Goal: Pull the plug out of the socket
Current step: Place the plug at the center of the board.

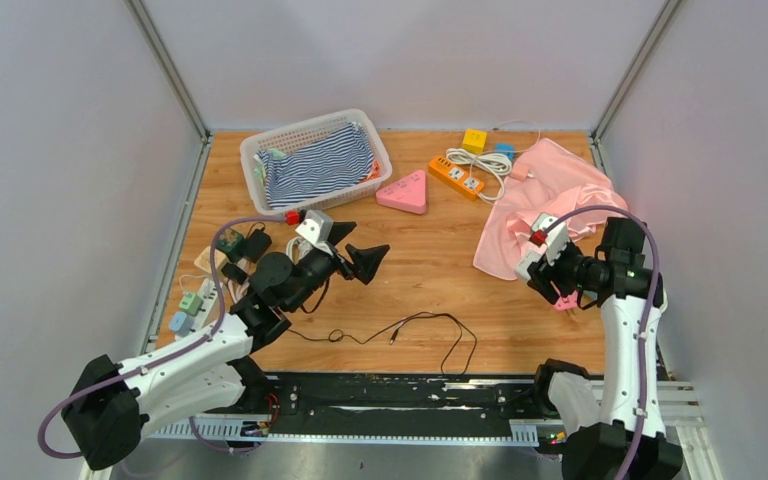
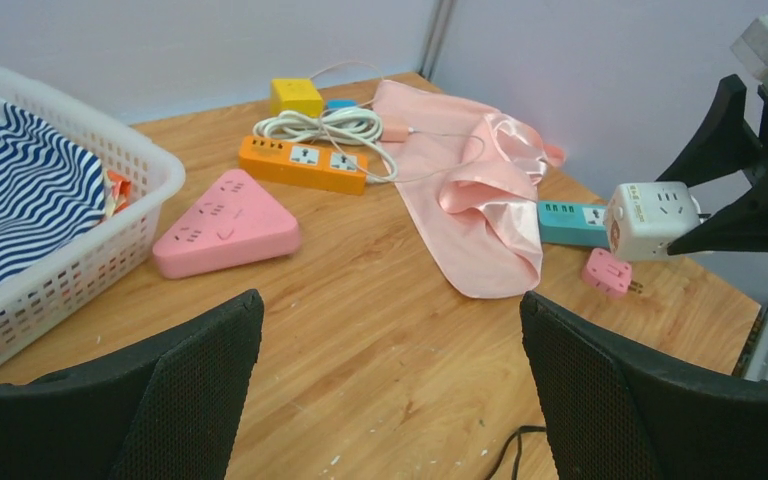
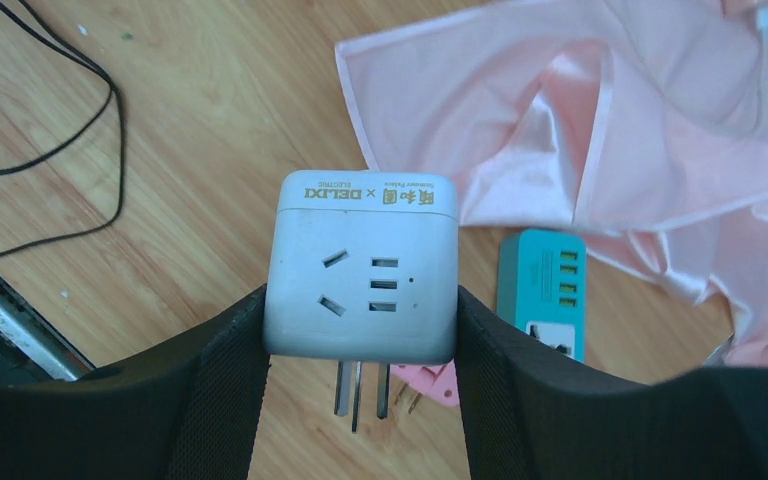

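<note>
White plug [image 3: 360,255] clamped in right pincer [image 3: 360,322] (prongs [image 3: 357,388] bare); left pincer [image 2: 390,305] gaping.

Ahead of the left jaws, a white basket [image 2: 80,262] holding striped cloth [image 2: 20,190] sits to the left, with a pink triangular power strip [image 2: 225,225] just beside it. An orange strip [image 2: 305,165] and a yellow cube [image 2: 295,96] lie farther off. Beneath the right jaws, pink cloth [image 3: 600,120], a teal strip [image 3: 540,290] and black cable [image 3: 110,88] lie on the bench [image 3: 210,120].

White arms [image 1: 185,365], black joints [image 1: 272,272], black wedge fingers [image 2: 180,400] with mesh-textured pads, purple cable [image 1: 44,432] looping back from each pincer [image 1: 360,248], white camera block [image 1: 312,226] behind it, red cap [image 1: 292,216]
</note>
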`<move>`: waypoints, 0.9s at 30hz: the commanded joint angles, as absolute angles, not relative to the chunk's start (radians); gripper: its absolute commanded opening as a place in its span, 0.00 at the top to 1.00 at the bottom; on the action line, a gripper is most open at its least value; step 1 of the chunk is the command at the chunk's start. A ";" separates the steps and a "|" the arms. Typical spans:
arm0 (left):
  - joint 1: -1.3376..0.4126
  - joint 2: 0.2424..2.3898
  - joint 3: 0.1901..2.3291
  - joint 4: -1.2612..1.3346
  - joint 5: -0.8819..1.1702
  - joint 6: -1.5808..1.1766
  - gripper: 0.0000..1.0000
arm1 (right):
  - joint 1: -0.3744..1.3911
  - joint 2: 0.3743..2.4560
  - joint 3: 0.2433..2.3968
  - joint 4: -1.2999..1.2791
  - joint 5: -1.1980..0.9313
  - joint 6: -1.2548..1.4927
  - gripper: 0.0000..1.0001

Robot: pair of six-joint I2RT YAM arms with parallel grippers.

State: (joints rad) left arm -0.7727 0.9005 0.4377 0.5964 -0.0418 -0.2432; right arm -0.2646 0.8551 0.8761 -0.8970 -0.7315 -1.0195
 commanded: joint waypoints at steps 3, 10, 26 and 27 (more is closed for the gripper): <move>-0.765 0.870 0.392 0.644 -0.054 -0.247 0.00 | -0.326 0.900 0.824 -0.885 -0.603 -0.996 1.00; -0.765 0.885 0.399 0.645 -0.035 -0.251 0.00 | -0.327 0.943 0.815 -0.869 -0.620 -0.987 1.00; -0.765 0.918 0.389 0.644 0.049 -0.299 0.00 | -0.305 1.117 0.872 -0.875 -0.729 -1.018 0.96; -0.765 0.931 0.396 0.643 0.056 -0.297 0.00 | -0.305 1.124 0.870 -0.867 -0.724 -1.017 0.95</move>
